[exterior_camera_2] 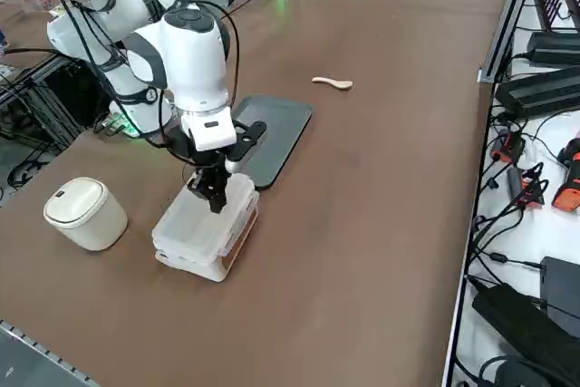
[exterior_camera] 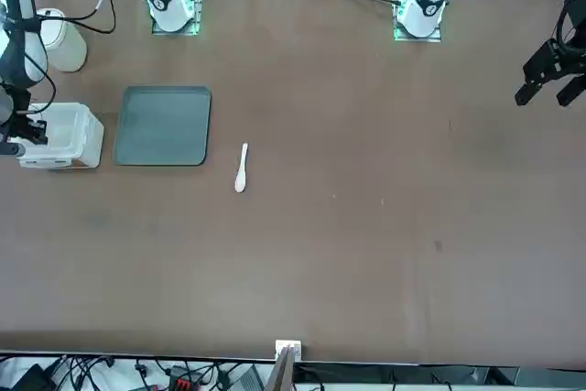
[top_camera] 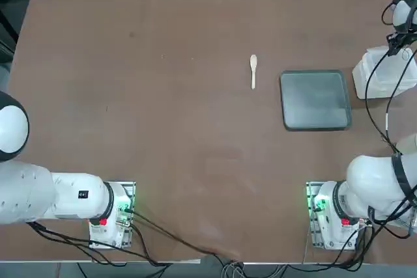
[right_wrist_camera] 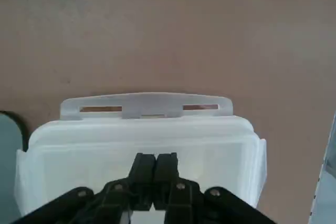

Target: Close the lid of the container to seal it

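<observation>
With the right gripper's [right_wrist_camera: 153, 162] fingers pressed together, push down evenly on the lid [right_wrist_camera: 210, 153] beside its flap, near the rim, without sliding the container [exterior_camera_2: 195, 265].

No readable text, label, brand, number or sign shows on anything in any of the four views; whatever small marks may be there are too small or unclear to be read out
</observation>
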### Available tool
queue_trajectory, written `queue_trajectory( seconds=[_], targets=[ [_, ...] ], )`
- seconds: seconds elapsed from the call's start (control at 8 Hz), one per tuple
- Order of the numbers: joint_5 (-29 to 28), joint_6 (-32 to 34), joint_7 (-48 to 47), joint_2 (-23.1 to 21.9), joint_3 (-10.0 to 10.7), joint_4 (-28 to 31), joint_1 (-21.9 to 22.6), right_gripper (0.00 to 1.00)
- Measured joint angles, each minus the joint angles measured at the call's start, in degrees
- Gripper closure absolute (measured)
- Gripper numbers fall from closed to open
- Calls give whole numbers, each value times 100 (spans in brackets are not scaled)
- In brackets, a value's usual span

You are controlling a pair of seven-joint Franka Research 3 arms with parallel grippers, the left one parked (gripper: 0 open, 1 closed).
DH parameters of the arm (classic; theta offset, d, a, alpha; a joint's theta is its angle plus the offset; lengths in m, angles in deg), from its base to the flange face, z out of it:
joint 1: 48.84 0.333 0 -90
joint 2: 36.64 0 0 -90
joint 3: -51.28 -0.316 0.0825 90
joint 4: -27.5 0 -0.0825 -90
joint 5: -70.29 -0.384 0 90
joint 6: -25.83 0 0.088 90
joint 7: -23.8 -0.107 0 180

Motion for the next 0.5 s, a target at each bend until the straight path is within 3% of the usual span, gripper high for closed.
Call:
queue_trajectory(
  seconds=[0.5],
  targets=[
    [-1, -40, 39, 10, 0, 0, -14, 98]
  ],
)
